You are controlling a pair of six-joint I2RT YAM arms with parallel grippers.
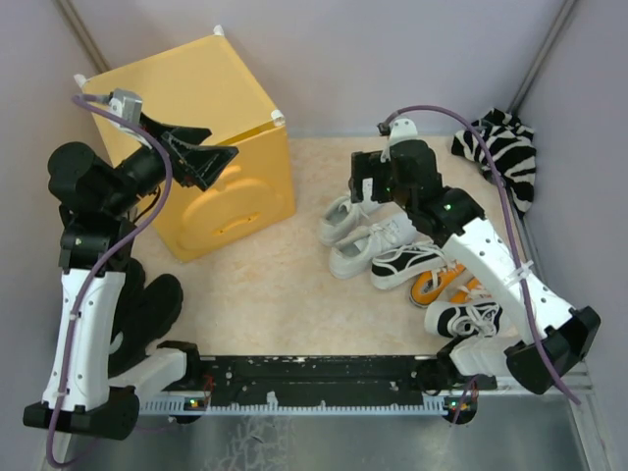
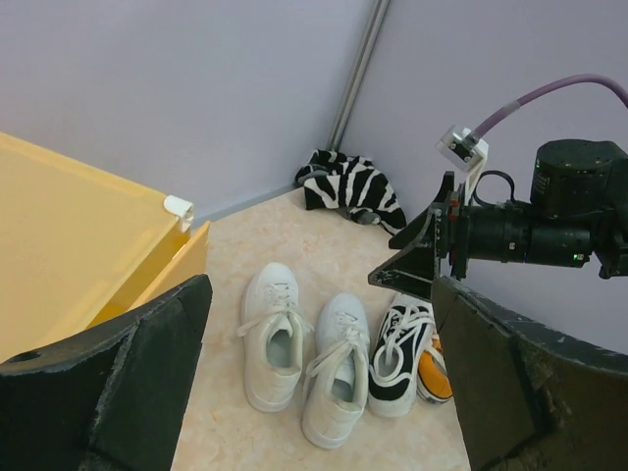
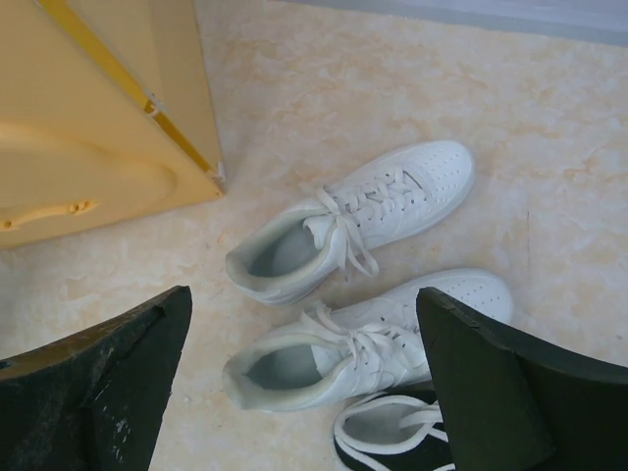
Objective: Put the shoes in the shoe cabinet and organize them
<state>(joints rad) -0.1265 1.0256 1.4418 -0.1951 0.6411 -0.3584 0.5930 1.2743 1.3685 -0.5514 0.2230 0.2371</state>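
The shoes sit right of the surface's (image 1: pixel 285 285) middle: two white sneakers (image 1: pixel 365 235) side by side, a black-and-white one (image 1: pixel 407 263) just beside them, an orange one (image 1: pixel 439 285) and another black-and-white one (image 1: pixel 471 319) nearer the near right corner. The yellow cabinet (image 1: pixel 196 108) stands at the far left corner, its embossed door facing the near edge. The right pincer (image 1: pixel 361 184) hangs above the white pair, jaws spread wide, gripping nothing. The left pincer (image 1: pixel 211 157) hovers over the cabinet's front top edge, also open and empty. A zebra cloth (image 1: pixel 502 152) lies in the far right corner.
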